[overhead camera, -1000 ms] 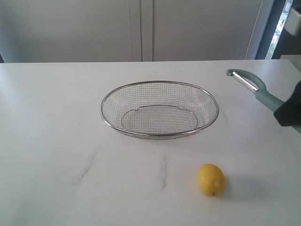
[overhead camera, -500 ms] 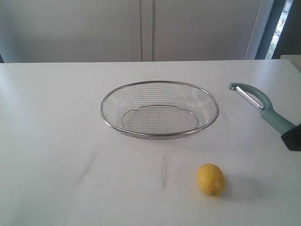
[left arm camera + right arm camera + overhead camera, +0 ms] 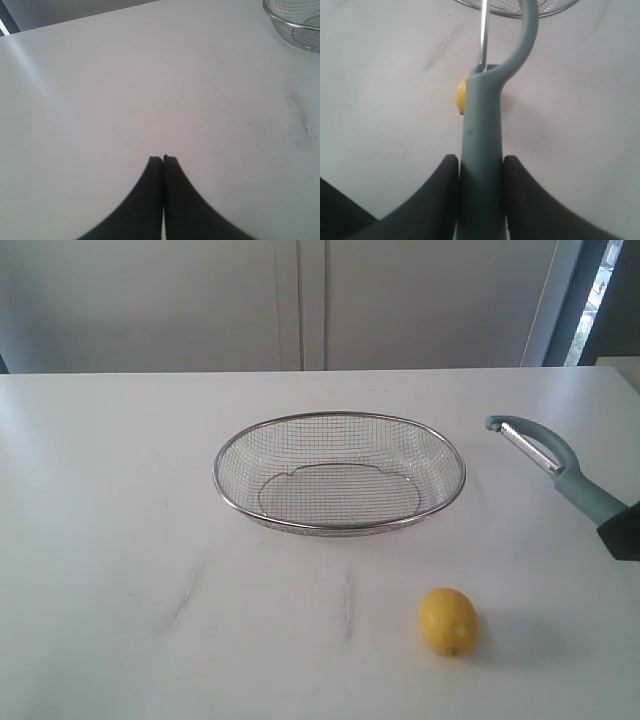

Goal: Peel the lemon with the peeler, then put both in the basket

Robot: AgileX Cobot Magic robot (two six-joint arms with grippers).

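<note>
The yellow lemon [image 3: 448,621] lies on the white table in front of the basket, toward the right. The silver wire-mesh basket [image 3: 340,525] sits mid-table with nothing in it. My right gripper [image 3: 480,161] is shut on the teal handle of the peeler [image 3: 560,467], held above the table at the right edge, its curved head and metal blade pointing toward the basket. In the right wrist view the lemon [image 3: 462,96] peeks out from behind the peeler [image 3: 481,130]. My left gripper [image 3: 163,159] is shut on nothing over bare table, out of the exterior view.
The white table [image 3: 120,540] stretches wide on the left. Faint scuff marks [image 3: 347,605] lie in front of the basket. The basket's rim [image 3: 295,30] shows at a corner of the left wrist view. Grey cabinet doors stand behind the table.
Over the first half second my right gripper drew back to the right and lower with the peeler. Since then nothing has moved.
</note>
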